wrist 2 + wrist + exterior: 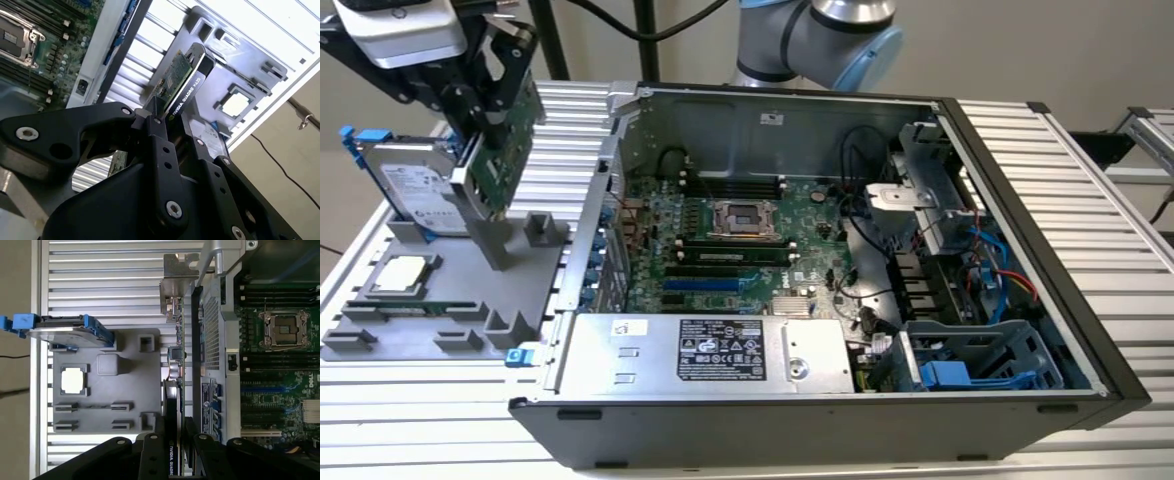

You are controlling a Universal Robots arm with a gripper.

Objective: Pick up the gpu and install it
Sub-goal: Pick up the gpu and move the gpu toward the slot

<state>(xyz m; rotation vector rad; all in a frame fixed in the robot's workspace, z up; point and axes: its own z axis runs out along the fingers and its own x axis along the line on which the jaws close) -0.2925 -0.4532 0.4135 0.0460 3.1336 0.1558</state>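
A: How will the gpu (504, 150) handle?

B: Stiff and light, I judge, yet fragile; best held by the shroud and board edges, never the components; the gripper (478, 100) is clamped across its upper end.

A: Its look, its place?

B: Green board on one face, black shroud on the other, silver bracket (176, 287); it hangs upright over the grey tray (400, 330), beside the open case (787, 430).
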